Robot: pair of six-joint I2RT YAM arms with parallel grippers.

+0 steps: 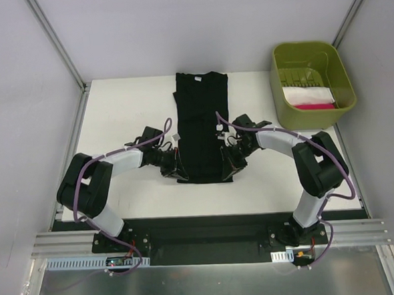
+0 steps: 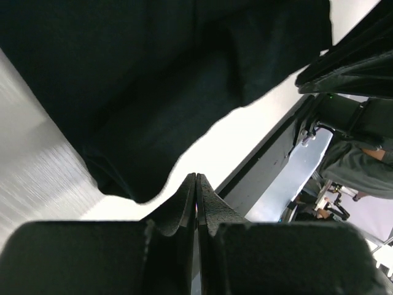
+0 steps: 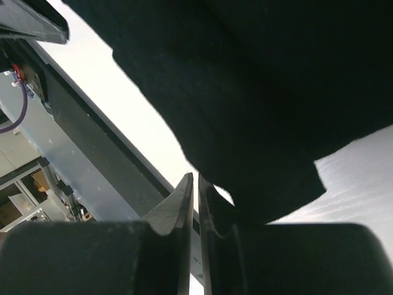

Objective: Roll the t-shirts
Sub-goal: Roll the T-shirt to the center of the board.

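Presently: black t-shirt (image 1: 203, 124) folded lengthwise, unrolled; left gripper (image 2: 196, 184) pressed together, empty; right gripper (image 3: 195, 184) near-closed, apparently empty; next: re-pinch near hem corners, roll away.

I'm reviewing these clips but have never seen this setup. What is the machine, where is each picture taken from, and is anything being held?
Two robot arms stand bolted at the near table edge. The overhead picture looks down on both; the other two come from cameras on each wrist. A black t-shirt lies folded narrow on the white table, with a green bin of folded cloth at the far right. The left gripper and right gripper sit at the shirt's near corners, jaws closed. No cloth shows between them.
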